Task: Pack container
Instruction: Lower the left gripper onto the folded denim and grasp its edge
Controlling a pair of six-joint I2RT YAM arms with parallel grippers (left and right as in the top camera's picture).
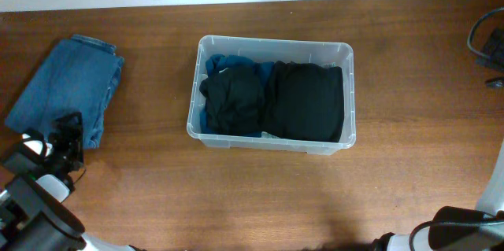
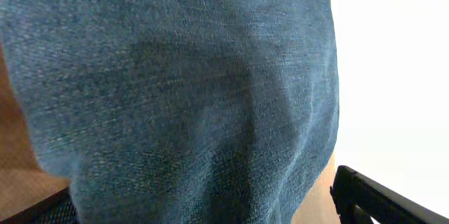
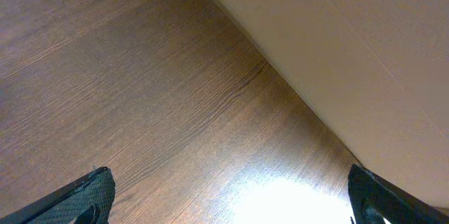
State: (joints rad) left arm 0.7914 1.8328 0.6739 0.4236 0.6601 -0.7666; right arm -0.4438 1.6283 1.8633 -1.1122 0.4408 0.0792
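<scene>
The container point(image 1: 272, 42), a clear plastic tub, stands in the middle of the table. Inside lie two folded black garments point(image 1: 307, 101) point(image 1: 232, 97) over a blue one point(image 1: 224, 64). Folded blue jeans point(image 1: 71, 82) lie on the table at the far left. My left gripper point(image 1: 69, 129) is at their near end. In the left wrist view it point(image 2: 203, 210) stands open, with the denim point(image 2: 182, 90) filling the space ahead and reaching between the fingers; the right finger point(image 2: 372, 199) is clear of the cloth. My right gripper point(image 3: 235, 206) is open over bare wood, holding nothing.
The brown wooden table point(image 1: 394, 180) ends at a pale wall along the back. A black object with a cable point(image 1: 488, 42) sits at the right edge. The right arm's base point(image 1: 461, 231) shows at the bottom right corner, far from the tub.
</scene>
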